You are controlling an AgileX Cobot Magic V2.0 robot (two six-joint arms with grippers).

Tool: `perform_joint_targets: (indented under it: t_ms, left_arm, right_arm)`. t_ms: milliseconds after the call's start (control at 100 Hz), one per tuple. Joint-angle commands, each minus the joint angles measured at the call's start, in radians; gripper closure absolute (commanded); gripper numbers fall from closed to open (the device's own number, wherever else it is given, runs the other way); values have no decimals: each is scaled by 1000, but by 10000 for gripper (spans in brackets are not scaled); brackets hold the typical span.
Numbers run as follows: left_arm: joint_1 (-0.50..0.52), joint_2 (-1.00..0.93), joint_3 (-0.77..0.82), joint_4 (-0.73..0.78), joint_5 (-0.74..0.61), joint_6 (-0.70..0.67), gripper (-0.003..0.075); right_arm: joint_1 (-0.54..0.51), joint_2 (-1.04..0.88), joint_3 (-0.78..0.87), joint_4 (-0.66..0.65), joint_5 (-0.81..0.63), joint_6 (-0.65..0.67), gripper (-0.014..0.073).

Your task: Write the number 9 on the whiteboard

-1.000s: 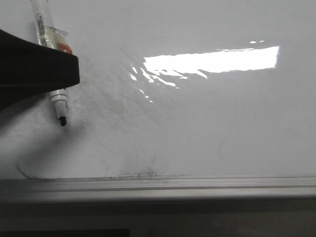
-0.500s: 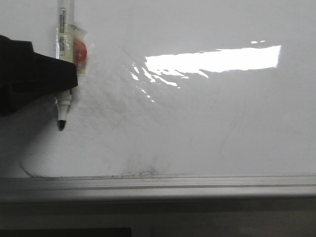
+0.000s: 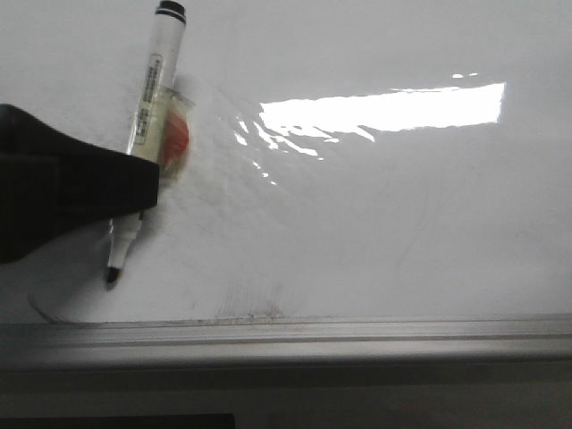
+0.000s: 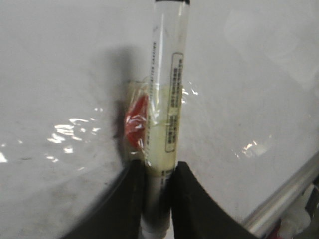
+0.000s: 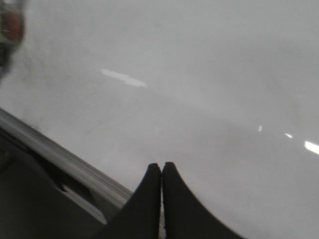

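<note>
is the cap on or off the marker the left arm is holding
Off. In the front view the marker shows a bare dark tip pointing down at the whiteboard, just above the bottom rail; the left tool clamps its barrel.

The left gripper [image 3: 125, 192] is reaching in from the left edge of the front view, its dark body at about mid-height, above the bottom rail. Its two black fingers [image 4: 187, 199] are pressing together from either side on a marker [image 4: 167, 99], clamping the barrel near its lower end. The right gripper [image 5: 161, 172] is hanging over to the right, its two black fingers [image 5: 149, 199] resting flat against each other with nothing between them.
</note>
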Motion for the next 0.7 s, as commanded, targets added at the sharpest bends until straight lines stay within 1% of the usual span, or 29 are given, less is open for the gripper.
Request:
perform_joint_targets:
  t_ms: [0, 40, 70, 140, 190, 230, 340, 460, 690]
  left_arm:
    - [1, -54, -51, 50, 63, 115, 741]
    - [1, -72, -62, 50, 101, 185, 741]
    - [1, -85, -72, 50, 124, 253, 741]
    - [1, -117, -88, 52, 170, 375, 741]
    - [1, -138, -98, 60, 205, 430, 741]
    - [1, -156, -100, 76, 220, 459, 741]
    - [1, -196, -100, 183, 255, 487, 741]
    - [1, -201, -98, 258, 264, 510, 741]
    - [1, -199, -98, 270, 261, 516, 741]
  right_arm:
    - [87, 84, -91, 9, -74, -14, 561]
    - [133, 122, -121, 20, -81, -14, 517]
    - [164, 148, -138, 28, -97, -14, 465]
    - [242, 209, -168, 28, -171, -14, 360]
    - [295, 251, -184, 28, -228, -14, 301]
    - [337, 288, -199, 28, -265, -14, 270]
    - [413, 393, -249, 29, -295, -12, 265]
    - [437, 516, -332, 39, -295, -4, 265]
    - [437, 654, -471, 72, -215, -3, 265]
